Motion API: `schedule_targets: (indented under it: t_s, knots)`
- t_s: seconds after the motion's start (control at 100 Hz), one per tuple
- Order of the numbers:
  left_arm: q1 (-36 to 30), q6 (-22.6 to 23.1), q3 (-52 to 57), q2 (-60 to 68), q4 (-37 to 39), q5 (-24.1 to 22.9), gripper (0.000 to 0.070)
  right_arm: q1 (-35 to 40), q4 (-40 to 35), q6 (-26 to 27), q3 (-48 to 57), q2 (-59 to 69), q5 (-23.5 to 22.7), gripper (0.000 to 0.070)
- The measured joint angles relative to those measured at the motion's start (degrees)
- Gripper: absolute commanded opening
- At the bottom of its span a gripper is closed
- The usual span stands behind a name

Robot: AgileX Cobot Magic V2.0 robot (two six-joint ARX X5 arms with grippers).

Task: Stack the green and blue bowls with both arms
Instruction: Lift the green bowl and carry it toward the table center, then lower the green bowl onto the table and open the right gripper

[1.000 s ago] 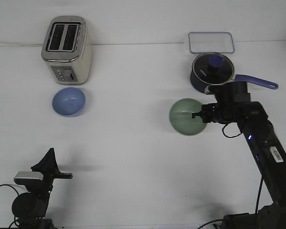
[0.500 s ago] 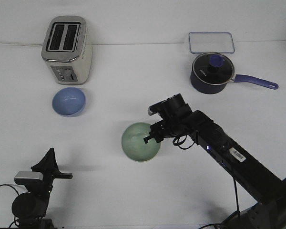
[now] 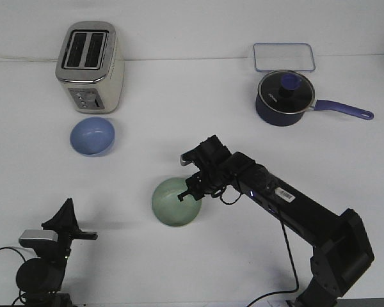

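The pale green bowl (image 3: 173,202) is in the middle of the table, toward the front. My right gripper (image 3: 188,194) is shut on its right rim, the arm reaching in from the lower right. The light blue bowl (image 3: 92,135) sits on the table at the left, just in front of the toaster. My left gripper (image 3: 84,235) rests low at the front left corner, far from both bowls, with nothing in it; whether it is open or shut does not show.
A cream and silver toaster (image 3: 89,66) stands at the back left. A dark navy lidded saucepan (image 3: 283,98) with a long handle sits at the back right, with a clear rectangular lid (image 3: 284,56) behind it.
My right arm has carried the green bowl from near the saucepan leftward and toward the front, to the table's middle. The blue bowl and left arm have not moved.
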Motion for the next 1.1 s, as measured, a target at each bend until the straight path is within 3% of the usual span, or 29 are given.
schedule_targets:
  t_s: [0.65,0.73,0.84,0.9,1.1]
  knots:
    - [0.00,-0.02,0.00,0.00,0.02,0.00,0.0011,-0.07,5.18,2.14,-5.57,0.61,1.92,0.0009]
    - [0.00,-0.02,0.00,0.00,0.02,0.00,0.0011,-0.04,5.22,2.21,-5.57,0.61,1.92,0.0104]
    - [0.00,-0.02,0.00,0.00,0.02,0.00,0.0011,0.00,5.07,2.71,-5.88,0.63,2.49,0.0392]
    - [0.00,0.00,0.00,0.00,0.02,0.00,0.0011,-0.02,4.96,3.21,-5.97,0.63,2.45,0.0502]
    - [0.00,-0.02,0.00,0.00,0.02,0.00,0.0011,0.00,5.73,4.28,-5.81,0.63,0.83,0.0531]
